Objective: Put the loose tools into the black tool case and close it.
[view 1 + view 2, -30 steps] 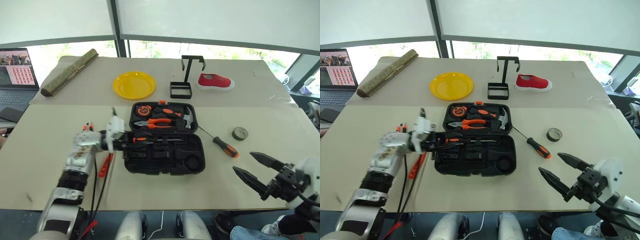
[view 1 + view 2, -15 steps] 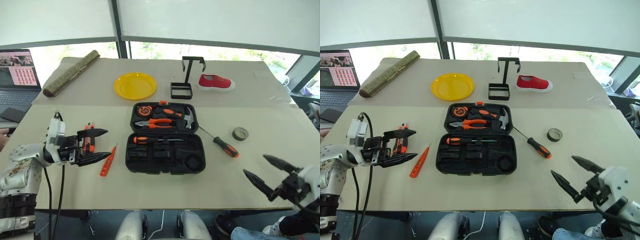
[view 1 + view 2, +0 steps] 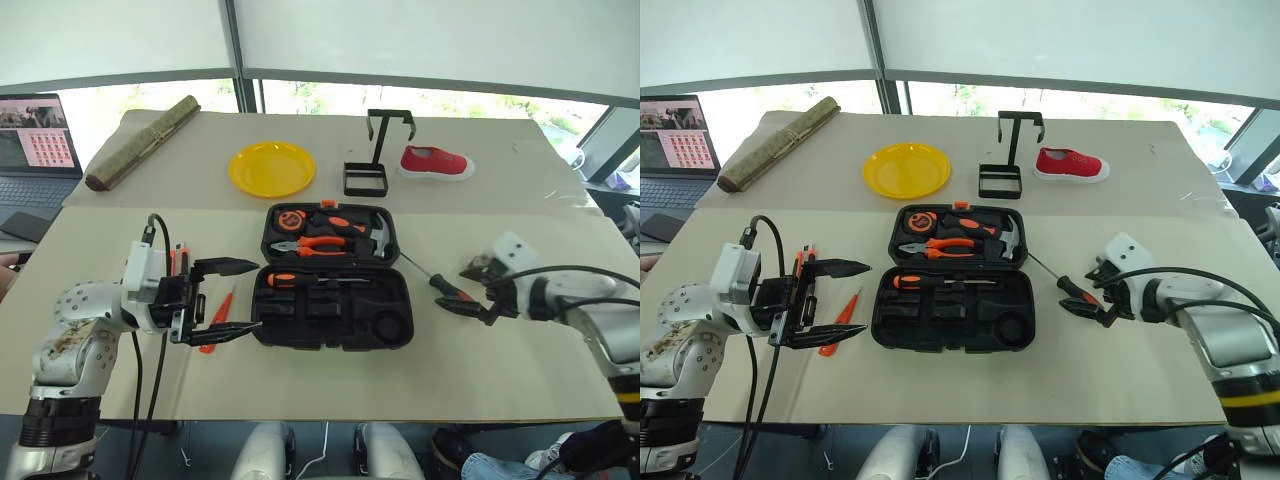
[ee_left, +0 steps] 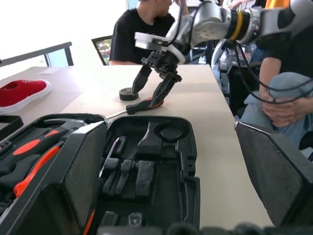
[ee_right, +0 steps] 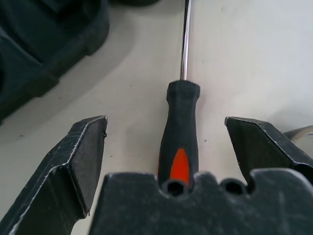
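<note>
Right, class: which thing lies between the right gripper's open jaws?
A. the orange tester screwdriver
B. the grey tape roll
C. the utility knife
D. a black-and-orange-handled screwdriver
D: the right gripper has its jaws spread to either side of the black-and-orange-handled screwdriver, whose handle lies on the table between them, not yet clamped.

Black tool case (image 3: 953, 300) open flat mid-bench, lid half behind with pliers and hammer, one black-and-orange screwdriver (image 3: 930, 282) slotted in front half. Second screwdriver (image 3: 1065, 285) loose just right of case, shaft toward it. Slim orange tester (image 3: 843, 317) and utility knife (image 3: 800, 265) left of case.
</note>
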`<action>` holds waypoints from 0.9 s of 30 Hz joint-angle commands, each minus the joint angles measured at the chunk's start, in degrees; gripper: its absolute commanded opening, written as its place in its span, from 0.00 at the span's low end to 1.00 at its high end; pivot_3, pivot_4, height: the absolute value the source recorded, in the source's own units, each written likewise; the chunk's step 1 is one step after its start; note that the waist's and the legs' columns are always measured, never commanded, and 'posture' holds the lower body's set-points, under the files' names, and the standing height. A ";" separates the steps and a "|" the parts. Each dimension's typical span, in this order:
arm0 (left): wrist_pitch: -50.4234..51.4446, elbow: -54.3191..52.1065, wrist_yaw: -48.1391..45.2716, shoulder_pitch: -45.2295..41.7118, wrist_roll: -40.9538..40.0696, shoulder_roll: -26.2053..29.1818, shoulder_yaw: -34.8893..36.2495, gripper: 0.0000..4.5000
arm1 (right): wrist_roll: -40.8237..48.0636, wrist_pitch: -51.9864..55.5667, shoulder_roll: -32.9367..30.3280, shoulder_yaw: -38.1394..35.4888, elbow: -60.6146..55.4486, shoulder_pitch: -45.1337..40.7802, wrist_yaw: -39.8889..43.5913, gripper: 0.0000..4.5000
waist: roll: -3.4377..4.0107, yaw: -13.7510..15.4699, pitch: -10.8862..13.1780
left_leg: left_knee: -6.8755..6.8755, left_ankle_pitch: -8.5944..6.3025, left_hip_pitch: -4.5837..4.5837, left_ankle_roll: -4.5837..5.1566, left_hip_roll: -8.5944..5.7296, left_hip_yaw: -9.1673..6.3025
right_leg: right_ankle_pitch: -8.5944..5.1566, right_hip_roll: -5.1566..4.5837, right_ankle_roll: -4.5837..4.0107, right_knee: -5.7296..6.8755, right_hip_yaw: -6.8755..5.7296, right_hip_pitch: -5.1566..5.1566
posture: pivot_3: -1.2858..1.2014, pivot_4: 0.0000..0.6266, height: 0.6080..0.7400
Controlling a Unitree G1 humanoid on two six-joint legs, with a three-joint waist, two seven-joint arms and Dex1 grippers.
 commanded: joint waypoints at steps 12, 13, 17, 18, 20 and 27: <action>-1.50 -0.30 1.86 4.20 -0.24 0.86 2.67 1.00 | -0.28 1.10 -2.32 -6.94 -0.75 2.55 1.48 0.22 | -0.01 0.15 0.00 | 0.06 -0.01 -0.11 0.04 0.00 0.05 | 0.07 -0.04 0.09 -0.01 0.01 -0.07 | 0.52 0.24 1.00; -1.38 -0.57 2.16 4.38 -0.47 0.76 2.96 1.00 | 0.83 0.74 -2.81 -8.51 -2.37 3.46 2.41 0.22 | -0.01 0.07 0.00 | 0.05 -0.01 -0.13 0.04 0.00 0.06 | 0.07 -0.04 0.09 -0.01 0.02 -0.10 | 0.52 0.24 1.00; -2.15 -0.57 2.14 6.79 -0.48 1.52 4.71 1.00 | 3.76 -1.70 -6.01 -12.79 -7.97 4.14 7.45 0.22 | 0.03 -0.76 0.01 | 0.03 -0.01 -0.09 0.04 0.06 0.09 | 0.09 0.02 0.05 0.02 0.09 -0.14 | 0.52 0.24 1.00; -2.47 -0.36 2.03 7.42 -0.30 1.73 5.10 1.00 | 4.13 -3.01 -6.75 -13.01 -8.87 4.02 8.96 0.22 | 0.03 -0.97 0.01 | 0.01 -0.01 -0.05 0.04 0.06 0.09 | 0.09 0.03 0.04 0.03 0.11 -0.12 | 0.52 0.24 1.00; -3.74 0.98 1.35 9.29 0.88 2.49 6.11 1.00 | 5.96 -5.71 -6.72 -10.85 -11.05 0.42 13.35 0.22 | 0.04 -1.42 0.02 | -0.02 -0.01 -0.01 0.03 0.10 0.09 | 0.09 0.08 0.02 0.03 0.12 -0.12 | 0.52 0.24 1.00; -6.90 7.42 3.28 13.56 7.12 4.80 6.88 1.00 | -2.97 -6.29 3.94 11.69 -7.45 -20.13 18.59 0.22 | 0.04 -2.19 0.04 | -0.06 0.03 0.18 -0.04 0.23 0.11 | 0.13 0.24 -0.17 0.09 0.17 -0.14 | 0.52 0.24 1.00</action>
